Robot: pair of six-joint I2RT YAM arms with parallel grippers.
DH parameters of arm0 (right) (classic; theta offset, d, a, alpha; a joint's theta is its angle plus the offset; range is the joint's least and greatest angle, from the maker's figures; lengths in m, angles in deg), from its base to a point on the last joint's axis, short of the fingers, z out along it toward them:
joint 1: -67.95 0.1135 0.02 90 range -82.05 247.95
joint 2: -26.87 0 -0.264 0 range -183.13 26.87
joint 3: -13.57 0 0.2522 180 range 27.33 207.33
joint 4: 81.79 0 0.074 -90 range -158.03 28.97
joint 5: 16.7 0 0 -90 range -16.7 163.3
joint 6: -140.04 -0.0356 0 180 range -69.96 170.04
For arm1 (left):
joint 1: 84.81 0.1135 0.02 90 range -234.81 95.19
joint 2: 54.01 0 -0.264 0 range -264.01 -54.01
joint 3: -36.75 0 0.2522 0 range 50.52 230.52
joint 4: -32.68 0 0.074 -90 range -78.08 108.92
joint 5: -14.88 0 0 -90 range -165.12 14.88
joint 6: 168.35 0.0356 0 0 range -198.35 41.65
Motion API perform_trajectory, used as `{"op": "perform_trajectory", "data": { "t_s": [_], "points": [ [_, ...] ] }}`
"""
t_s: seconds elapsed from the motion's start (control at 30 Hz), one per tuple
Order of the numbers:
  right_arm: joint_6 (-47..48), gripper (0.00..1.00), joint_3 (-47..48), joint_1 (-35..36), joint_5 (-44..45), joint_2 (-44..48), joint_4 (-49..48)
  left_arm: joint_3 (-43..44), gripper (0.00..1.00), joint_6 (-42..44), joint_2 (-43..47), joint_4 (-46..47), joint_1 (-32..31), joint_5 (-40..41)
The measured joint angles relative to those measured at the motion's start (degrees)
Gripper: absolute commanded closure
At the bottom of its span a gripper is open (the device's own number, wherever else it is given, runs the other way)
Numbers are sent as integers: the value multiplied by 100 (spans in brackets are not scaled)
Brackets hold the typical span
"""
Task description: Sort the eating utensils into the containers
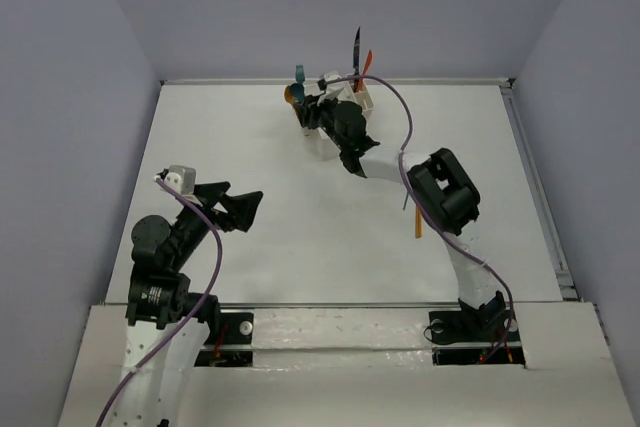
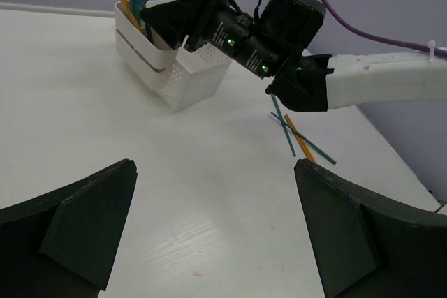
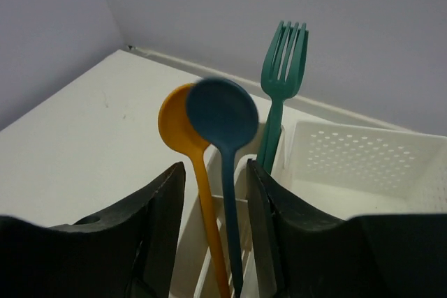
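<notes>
At twelve o'clock on the white table (image 1: 300, 247), hard against the far wall, stands the white perforated plastic caddy (image 3: 349, 165), with open tabletop on its near sides. My right gripper (image 3: 215, 193) sits over its narrow end slot, jaws parted, and the long-handled blue plastic spoon (image 3: 223, 113) stands in the gap, apart from the left finger. That spoon is upright, bowl up, its outline blurred. The orange plastic spoon (image 3: 174, 123) stands at its nine o'clock and the teal plastic fork (image 3: 283, 54) at its three, tines up. From overhead, a dark slim knife (image 1: 356, 47) and an orange plastic knife (image 1: 367, 59) rise from the caddy, their lower ends hidden. My left gripper (image 2: 215, 172) hangs wide and empty at eight o'clock. Thin teal and orange sticks (image 2: 300, 137) lie crossed under the right arm; I cannot tell what they are.
</notes>
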Motion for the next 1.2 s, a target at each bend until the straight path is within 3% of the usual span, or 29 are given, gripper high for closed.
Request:
{"op": "perform_trajectory", "data": {
  "t_s": [0.23, 0.43, 0.5, 0.77, 0.93, 1.2],
  "points": [
    [-37, 47, -531, 0, -7, 407, -31, 0, 1, 0, 0, 0, 111, 0],
    [-212, 48, -1493, 0, 68, 1821, -37, 0, 1, 0, 2, -2, 192, 2],
    [-284, 57, -1974, 0, 225, 2503, 136, 0, 1, 0, 11, -2, 212, 2],
    [-1178, 68, -3471, -275, 1357, 4778, 2861, 0, 1, 0, 197, 0, 212, 4],
    [-1412, 77, -4345, -1482, 1349, 5272, 4649, 0, 1, 0, 201, 4, 205, 4],
    [-1582, 60, -4597, -1991, 1226, 5270, 5735, 0, 1, 0, 236, 0, 170, 2]
  ]
}}
